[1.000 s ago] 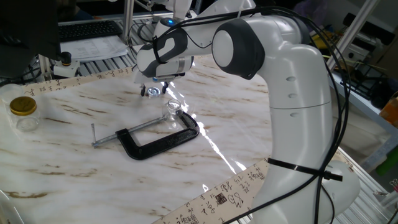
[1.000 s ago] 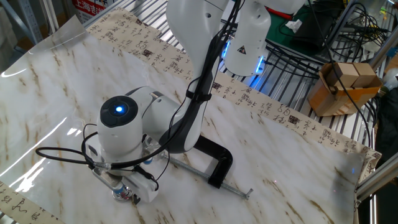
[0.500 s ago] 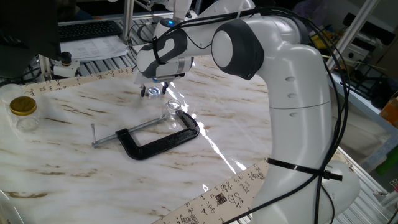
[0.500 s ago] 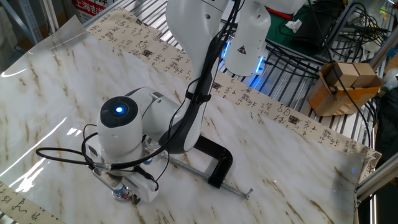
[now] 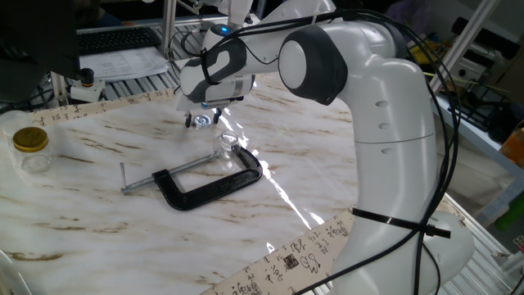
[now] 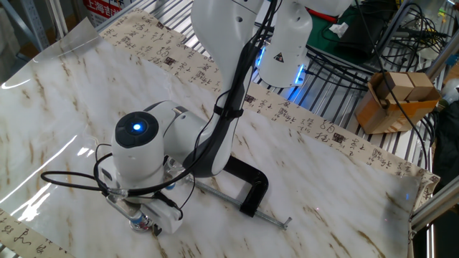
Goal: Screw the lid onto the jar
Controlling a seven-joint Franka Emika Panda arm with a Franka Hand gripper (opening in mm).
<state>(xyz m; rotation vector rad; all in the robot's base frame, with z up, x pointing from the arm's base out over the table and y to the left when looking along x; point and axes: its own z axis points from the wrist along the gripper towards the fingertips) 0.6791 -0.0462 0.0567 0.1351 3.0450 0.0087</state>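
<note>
**Lid between open jaws, jar by the clamp on the marble table**

The gripper (image 5: 201, 120) points down over the marble-patterned table (image 5: 98, 213), and between its fingertips sits the lid (image 5: 201, 120), a small shiny silvery cap with a bluish glint. The jaws are open around that cap; whether it touches the tabletop cannot be told.

The jar (image 5: 226, 146), tiny and clear, stands upright near the gripper, toward the camera and to the right in the one fixed view. It sits at the upper arm of the black C-clamp (image 5: 209, 184), right beside the clamp's screw rod (contact between glass and metal cannot be made out). The clamp lies flat on the table.

At the far left edge stands a larger clear jar with a gold lid (image 5: 31, 147), well apart from everything else.

In the other fixed view the wrist's round housing hides most of the gripper (image 6: 143, 221); only the fingertips show beneath it, and the jar is partly hidden behind the arm. The C-clamp (image 6: 251, 188) shows partly beyond it.
</note>
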